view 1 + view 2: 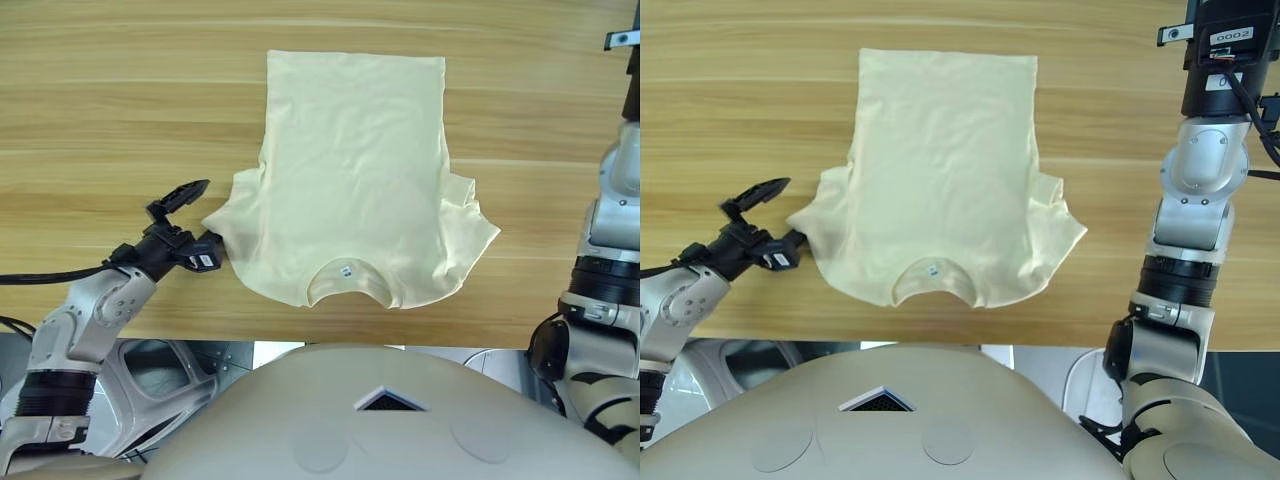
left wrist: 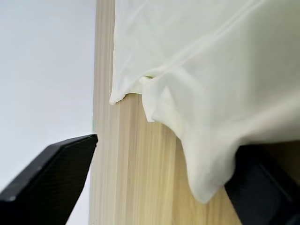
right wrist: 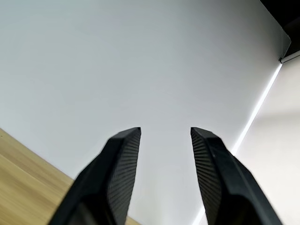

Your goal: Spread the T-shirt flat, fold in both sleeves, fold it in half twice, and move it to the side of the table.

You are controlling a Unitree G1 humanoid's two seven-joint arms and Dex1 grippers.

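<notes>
The pale yellow T-shirt point(image 1: 350, 170) is lying mid-table point(image 1: 100, 120), collar at the near edge. The left gripper point(image 1: 200, 215) is gaping open at the left sleeve point(image 1: 235, 212), one finger touching it. The right gripper point(image 3: 164, 132) is standing open, facing a white wall point(image 3: 140, 56).

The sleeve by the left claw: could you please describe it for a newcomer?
A pale yellow T-shirt lies on the wooden table, collar nearest the robot. This sleeve juts out leftward; unlike the other sleeve, its tip meets the open left claw.
</notes>
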